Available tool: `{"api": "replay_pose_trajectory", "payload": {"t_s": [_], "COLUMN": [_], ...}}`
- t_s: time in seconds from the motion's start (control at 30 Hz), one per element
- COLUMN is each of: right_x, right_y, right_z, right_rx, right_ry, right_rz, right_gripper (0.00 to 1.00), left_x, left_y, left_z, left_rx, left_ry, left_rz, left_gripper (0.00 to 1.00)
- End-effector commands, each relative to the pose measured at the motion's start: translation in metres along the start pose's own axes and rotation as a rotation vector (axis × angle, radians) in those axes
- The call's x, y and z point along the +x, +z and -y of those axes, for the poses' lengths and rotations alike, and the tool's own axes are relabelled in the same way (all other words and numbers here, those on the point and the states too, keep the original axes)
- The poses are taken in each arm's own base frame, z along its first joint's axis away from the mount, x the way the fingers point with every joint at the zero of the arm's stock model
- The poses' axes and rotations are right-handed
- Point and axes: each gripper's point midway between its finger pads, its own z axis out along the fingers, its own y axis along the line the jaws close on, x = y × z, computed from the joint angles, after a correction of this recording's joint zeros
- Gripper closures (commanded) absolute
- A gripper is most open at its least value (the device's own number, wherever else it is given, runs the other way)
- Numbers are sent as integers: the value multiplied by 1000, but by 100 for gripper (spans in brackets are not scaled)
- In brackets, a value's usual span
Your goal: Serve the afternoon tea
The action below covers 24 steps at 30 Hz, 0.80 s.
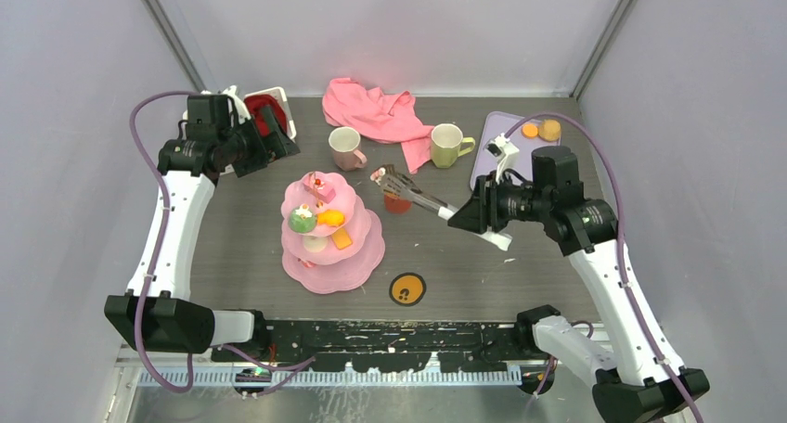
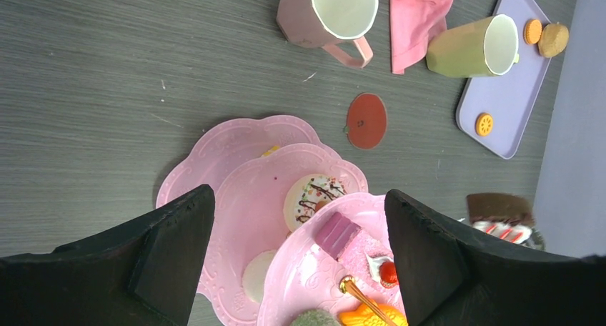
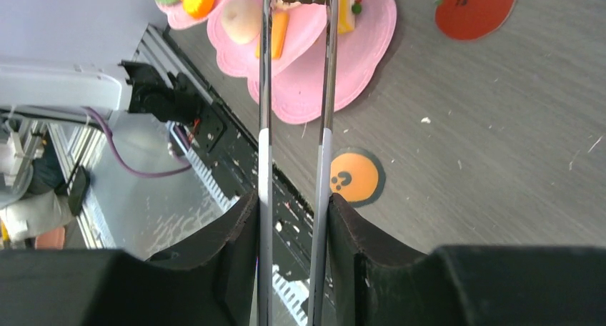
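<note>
The grey surface (image 1: 232,247) carries the whole spread. The largest piece, the pink three-tier cake stand (image 1: 320,276), sits at centre-left of the overhead view, already loaded with toy pastries (image 1: 301,221). It looks like stiff, light plastic and is tall enough to tip, so any hold belongs low on a scalloped rim rather than up top. Behind it, at upper centre, the pale pink mug (image 1: 345,147) and, to its right, the yellow-green mug (image 1: 447,145) stand upright beside the pink cloth (image 1: 371,112). Both look rigid and smooth, best taken by the handle or across the rim. The left pincer (image 1: 269,140) hovers wide and empty at upper left. The right pincer (image 3: 293,219) is narrowed around metal tongs (image 3: 264,90), whose tips pinch a small chocolate-topped cake slice (image 1: 382,174) in the air just right of the stand's top tier, near a red coaster (image 1: 397,203). The slice seems light, hard and slick against metal, so pressure on its flat sides matters.
</note>
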Motion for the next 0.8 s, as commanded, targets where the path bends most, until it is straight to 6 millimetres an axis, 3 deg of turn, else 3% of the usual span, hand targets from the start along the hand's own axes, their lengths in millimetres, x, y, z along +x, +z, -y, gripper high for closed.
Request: {"api": "replay_pose_trajectory", "payload": {"t_s": [0.0,0.37,0.77], "right_x": [15,85,97], "right_y": [1,30,81], "right_z": [-4,16,-4], "right_rx": [-5,14,-96], "right_ry": [-9,100,21], "right_rz": [-52,-265,-320], "right_gripper": [99,99,99], "left_x": [-21,-21,-18], "left_y": [-9,-1,-1], "left_z": [10,9,7], "left_rx": [22,25,18], "left_ry": [19,11,11], "left_rz": [68,53,51], "left_gripper": [12,12,12]}}
